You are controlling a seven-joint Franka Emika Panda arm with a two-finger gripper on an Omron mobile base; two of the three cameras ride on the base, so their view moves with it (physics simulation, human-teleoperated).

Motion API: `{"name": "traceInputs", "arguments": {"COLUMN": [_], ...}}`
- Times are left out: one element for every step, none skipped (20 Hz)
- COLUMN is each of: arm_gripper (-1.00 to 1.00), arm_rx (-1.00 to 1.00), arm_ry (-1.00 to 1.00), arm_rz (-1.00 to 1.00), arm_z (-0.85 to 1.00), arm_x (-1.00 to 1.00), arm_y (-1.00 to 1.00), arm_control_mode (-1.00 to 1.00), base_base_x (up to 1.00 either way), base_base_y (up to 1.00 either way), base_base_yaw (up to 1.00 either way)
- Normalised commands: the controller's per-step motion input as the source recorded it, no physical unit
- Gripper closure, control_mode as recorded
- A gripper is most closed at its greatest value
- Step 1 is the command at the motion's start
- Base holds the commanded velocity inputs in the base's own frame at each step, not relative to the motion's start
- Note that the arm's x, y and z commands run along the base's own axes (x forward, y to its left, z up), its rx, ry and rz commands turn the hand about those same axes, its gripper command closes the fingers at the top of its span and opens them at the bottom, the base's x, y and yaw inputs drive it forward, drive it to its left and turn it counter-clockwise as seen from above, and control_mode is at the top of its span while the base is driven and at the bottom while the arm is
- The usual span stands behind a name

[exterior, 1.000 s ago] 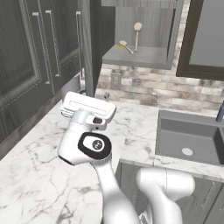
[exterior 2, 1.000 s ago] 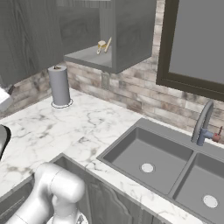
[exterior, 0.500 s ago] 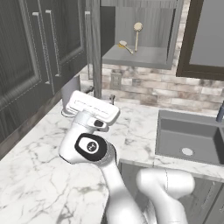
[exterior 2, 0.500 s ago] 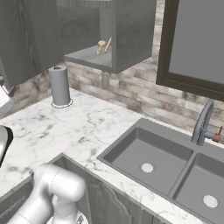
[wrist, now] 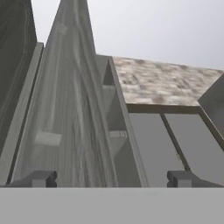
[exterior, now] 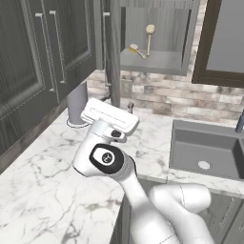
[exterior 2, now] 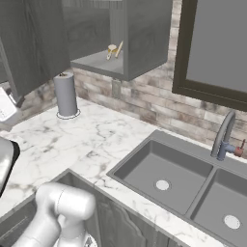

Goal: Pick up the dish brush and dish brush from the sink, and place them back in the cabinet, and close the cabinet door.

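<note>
On the left of the left base view stand the darker tall cabinets [exterior: 43, 62] with long bar handles, and below them the marble counter [exterior: 43, 190] runs toward the wall. A grey paper-towel roll [exterior: 76, 102] stands near the counter's back edge, close to the brick wall. Just right of it, the cabinet door [exterior: 114, 52] hangs open, seen edge-on, its lower end above the white hand.

The gripper [wrist: 111, 178] points up along the outer face of that door; its jaws are spread wide, with the door's edge between them, and the two dark fingertips [wrist: 41, 178] sit far apart at the bottom of the hand view.

Further right, the cabinet [exterior: 155, 59] is open. Both dish brushes rest on its shelf: one dish brush [exterior: 136, 50] lies near the shelf's left edge, the other dish brush [exterior: 149, 35] stands upright against the back wall, head up.

At the right, the sink [exterior 2: 159, 169] is set into the counter, its basins holding only white drain discs, the tap [exterior 2: 223, 135] at its back edge.
</note>
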Motion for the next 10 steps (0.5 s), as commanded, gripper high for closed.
{"name": "traceInputs", "arguments": {"arm_gripper": [-1.00,-1.00,-1.00,-1.00,-1.00,-1.00,-1.00,-1.00,-1.00,-1.00], "arm_rx": [0.00,0.00,0.00,0.00,0.00,0.00,0.00,0.00,0.00,0.00], "arm_ry": [0.00,0.00,0.00,0.00,0.00,0.00,0.00,0.00,0.00,0.00], "arm_rz": [0.00,0.00,0.00,0.00,0.00,0.00,0.00,0.00,0.00,0.00], "arm_z": [0.00,0.00,0.00,0.00,0.00,0.00,0.00,0.00,0.00,0.00], "arm_x": [0.12,0.13,0.13,0.13,0.13,0.13,0.13,0.13,0.11,0.10], "arm_y": [-0.56,-0.56,-0.55,-0.55,-0.55,-0.54,-0.54,-0.54,-0.54,-0.53], "arm_control_mode": [-1.00,-1.00,-1.00,-1.00,-1.00,-1.00,-1.00,-1.00,-1.00,-1.00], "base_base_x": [0.00,0.00,0.00,0.00,0.00,0.00,0.00,0.00,0.00,0.00], "base_base_y": [0.00,0.00,0.00,0.00,0.00,0.00,0.00,0.00,0.00,0.00], "base_base_yaw": [0.00,0.00,0.00,0.00,0.00,0.00,0.00,0.00,0.00,0.00]}}
